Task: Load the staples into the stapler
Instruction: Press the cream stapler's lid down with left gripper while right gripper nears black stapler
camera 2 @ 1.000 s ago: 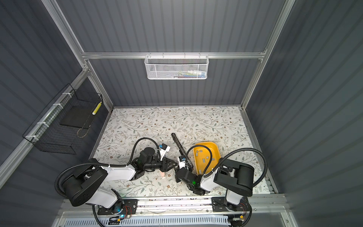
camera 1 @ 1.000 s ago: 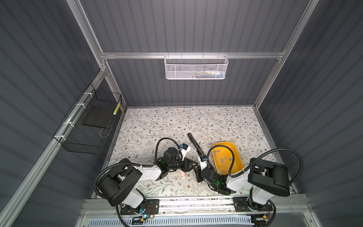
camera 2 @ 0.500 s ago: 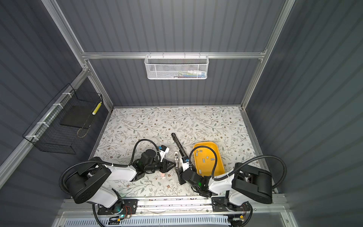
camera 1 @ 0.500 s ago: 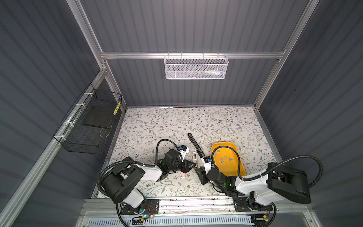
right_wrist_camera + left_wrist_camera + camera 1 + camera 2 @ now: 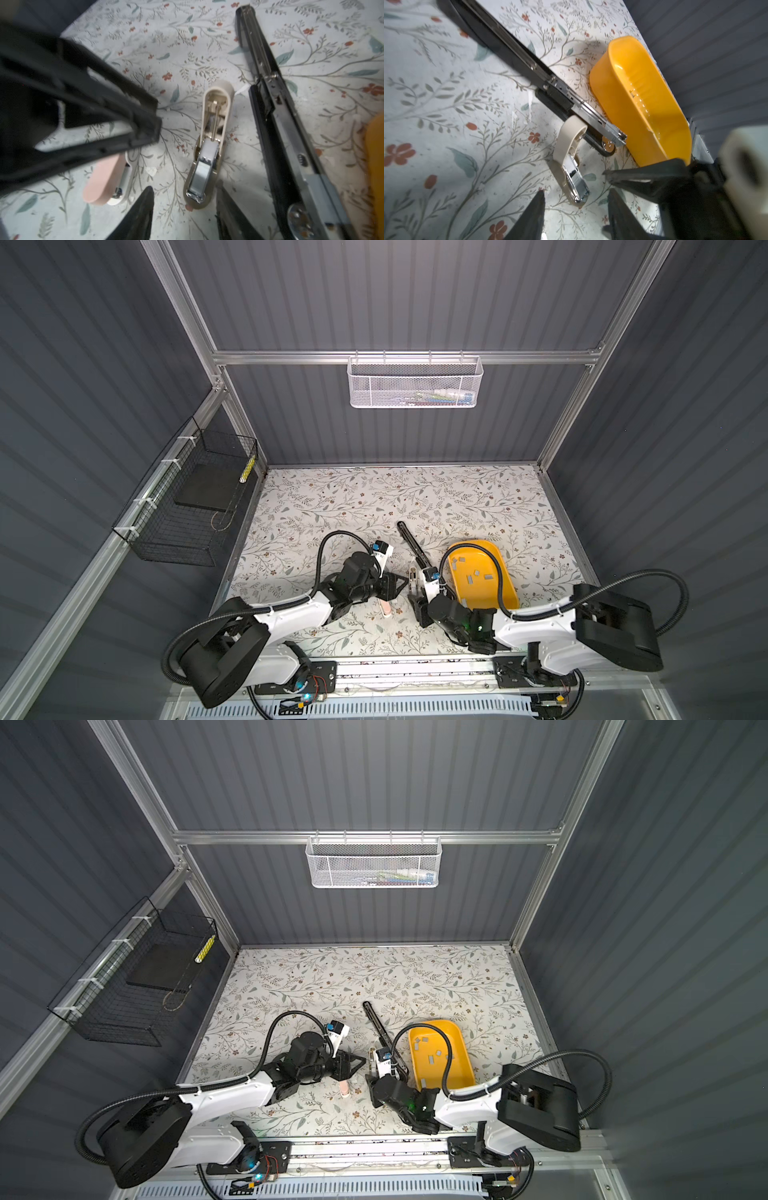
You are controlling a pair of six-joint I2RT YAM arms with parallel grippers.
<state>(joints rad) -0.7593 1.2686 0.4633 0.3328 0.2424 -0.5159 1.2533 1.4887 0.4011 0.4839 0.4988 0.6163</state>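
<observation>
A small beige stapler (image 5: 207, 145) lies opened out on the floral table, its metal channel facing up. My right gripper (image 5: 184, 195) is open, its tips either side of the stapler's front end with a gap on one side. Facing it from the left, my left gripper (image 5: 575, 199) is open and empty, just short of the same stapler (image 5: 571, 160). In both top views the two grippers (image 5: 401, 587) (image 5: 415, 599) meet at the front middle. The staples (image 5: 477, 572) lie as several grey strips in a yellow tray (image 5: 473, 545).
A long black stapler (image 5: 409, 541) lies opened flat between the beige one and the tray. A pink stapler (image 5: 104, 182) lies under the left gripper. On the back wall hangs a white mesh basket (image 5: 415, 385), and a black wire basket (image 5: 187, 506) on the left wall.
Both grippers have opened wider. The right arm has swung its elbow out to the right and lower, with its gripper staying at the beige stapler. The left gripper has barely shifted.
</observation>
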